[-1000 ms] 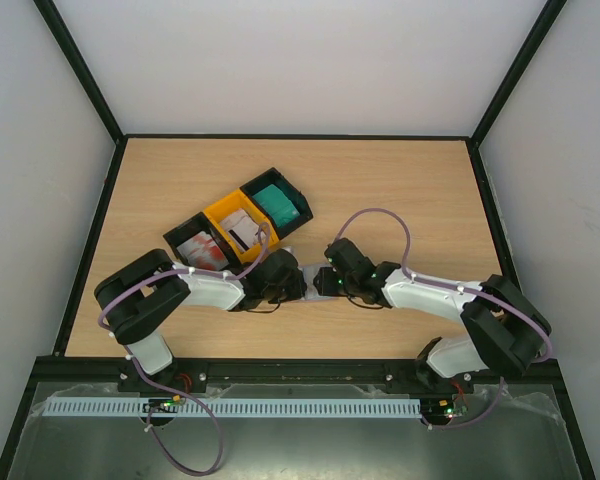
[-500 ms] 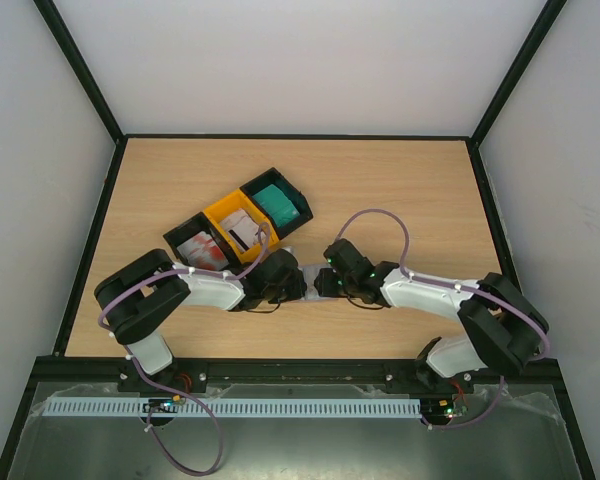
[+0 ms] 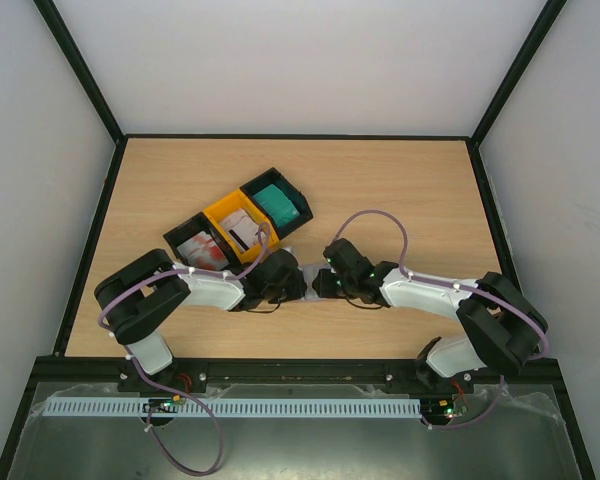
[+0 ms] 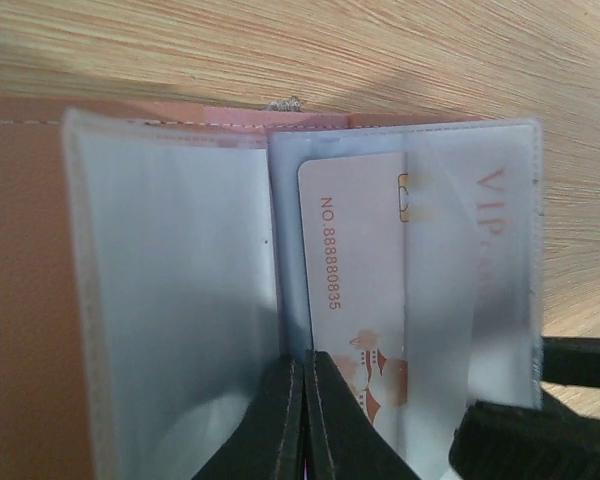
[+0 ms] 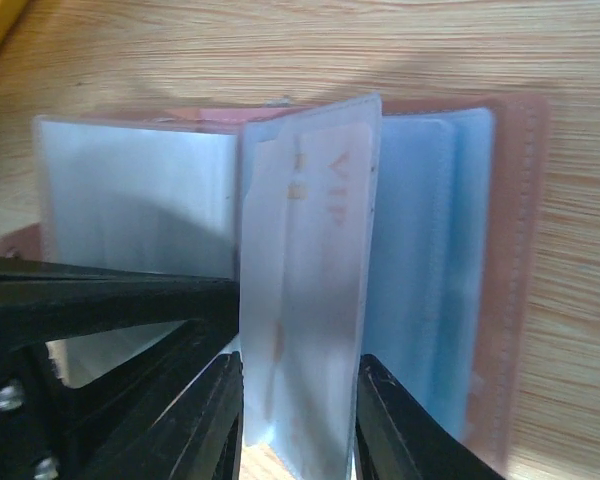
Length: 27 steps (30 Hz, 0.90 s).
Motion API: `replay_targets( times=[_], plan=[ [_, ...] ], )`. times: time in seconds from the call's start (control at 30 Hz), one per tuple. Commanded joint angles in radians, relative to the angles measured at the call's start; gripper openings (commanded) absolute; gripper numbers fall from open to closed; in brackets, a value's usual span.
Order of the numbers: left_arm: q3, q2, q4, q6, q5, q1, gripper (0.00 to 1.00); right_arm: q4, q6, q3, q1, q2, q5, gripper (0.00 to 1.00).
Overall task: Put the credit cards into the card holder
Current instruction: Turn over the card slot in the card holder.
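Pinkish-brown card holder (image 4: pixel 25 300) lies open mid-tabletop (image 3: pixel 400 180) beside trays (image 3: pixel 220 208), bare wood beyond; left claw (image 4: pixel 302 420) sits shut by the middle fold, right claw (image 5: pixel 295 400) flanks, grip unclear, the sleeved credit card (image 4: pixel 355 260) reading "VIP", "NO.888880835".

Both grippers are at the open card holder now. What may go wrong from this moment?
1. The right gripper flanks the raised clear pocket with the VIP card inside; squeezing it might buckle the pocket or bend the card.
2. The shut left gripper sits at the card holder's middle fold; if it slips, the loose pages may fold over.
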Motion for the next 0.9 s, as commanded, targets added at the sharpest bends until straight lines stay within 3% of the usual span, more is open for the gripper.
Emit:
replay_targets(
  times=[0.0, 0.33, 0.43, 0.57, 0.87],
  plan=[
    [-0.018, 0.055, -0.09, 0.016, -0.027, 0.002, 0.03, 0.06, 0.019, -0.008, 0.008, 0.005, -0.065, 0.3],
    [-0.028, 0.024, -0.093, 0.013, -0.038, 0.002, 0.04, 0.105, 0.076, -0.008, 0.009, 0.036, -0.087, 0.28],
    [-0.033, -0.011, -0.092, 0.016, -0.045, 0.002, 0.12, 0.116, 0.073, -0.006, 0.009, 0.049, -0.082, 0.27],
    [-0.04, -0.099, -0.084, 0.016, -0.057, 0.002, 0.34, 0.122, 0.068, 0.001, 0.008, 0.049, -0.082, 0.27],
    [0.01, -0.18, -0.193, 0.032, -0.127, 0.002, 0.36, 0.166, 0.059, 0.008, 0.008, 0.052, -0.137, 0.29]
  ],
)
